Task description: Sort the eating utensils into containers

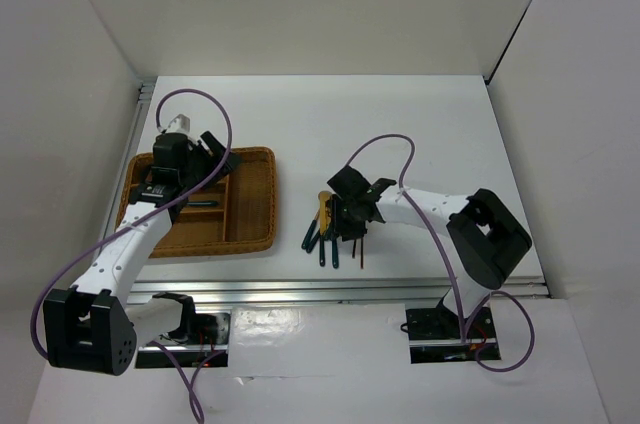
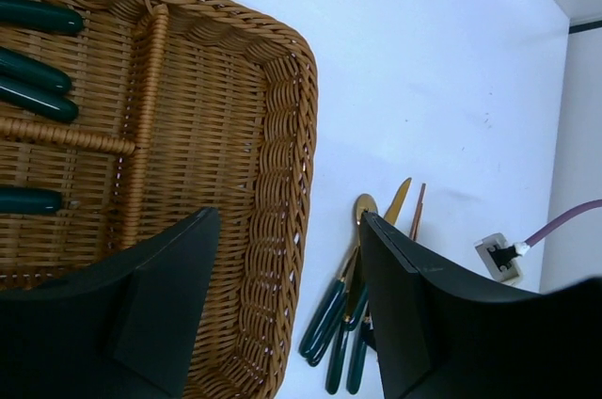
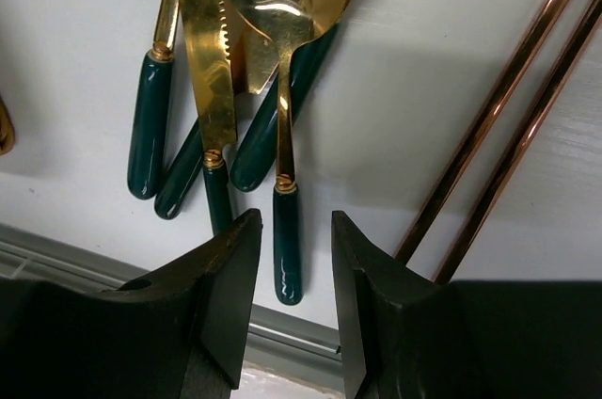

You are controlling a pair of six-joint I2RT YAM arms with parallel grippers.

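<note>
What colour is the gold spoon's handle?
Dark teal: the shiny gold spoon's slim handle; clearest in right wrist view.

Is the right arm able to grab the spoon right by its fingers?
Probably yes: the right gripper hangs over the spoon, jaws open on either side of its teal handle, and nothing covers it.

Tray (image 2: 282, 135): brown woven wicker. Utensils (image 3: 212, 70): shiny gold heads, dark teal handles; chopsticks (image 3: 489, 103): coppery reddish-brown. Table (image 1: 400, 114): plain white; cables (image 1: 385, 139): purple.

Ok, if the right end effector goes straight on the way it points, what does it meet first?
Most likely the spoon's teal handle, which lies between the fingertips of the right end effector; how far off it is remains unclear.
</note>
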